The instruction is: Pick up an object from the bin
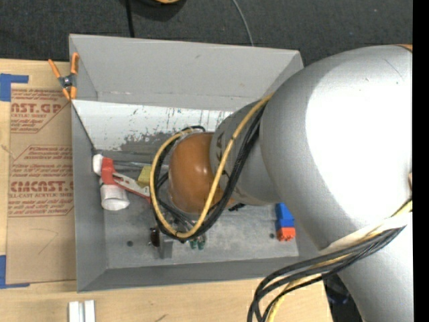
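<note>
From where I stand, the pick is not done: nothing shows in the grip, and everything I can see lies on the floor of the bin (87,247).

At the left of the bin there is a small cluster close to the wall. It is made up of a white tube (112,198) and a red piece (107,170) touching it from above, with a thin red strip running off to the right. A yellow block (144,176) lies just beside them.

Towards the middle, the gripper (163,241) is down near the front wall, under the orange cover (191,173) and a loop of yellow and black cables (157,180). I cannot tell whether it is apart or together. Just to its right a small green bit (197,245) lies on the floor. That is the nearest thing to it, though I cannot say whether they touch.

Further right, well apart from the rest, a blue and orange block (285,221) lies beside the big grey arm (348,153).

As I judge it, closing on something and lifting it out both remain to be done.
</note>
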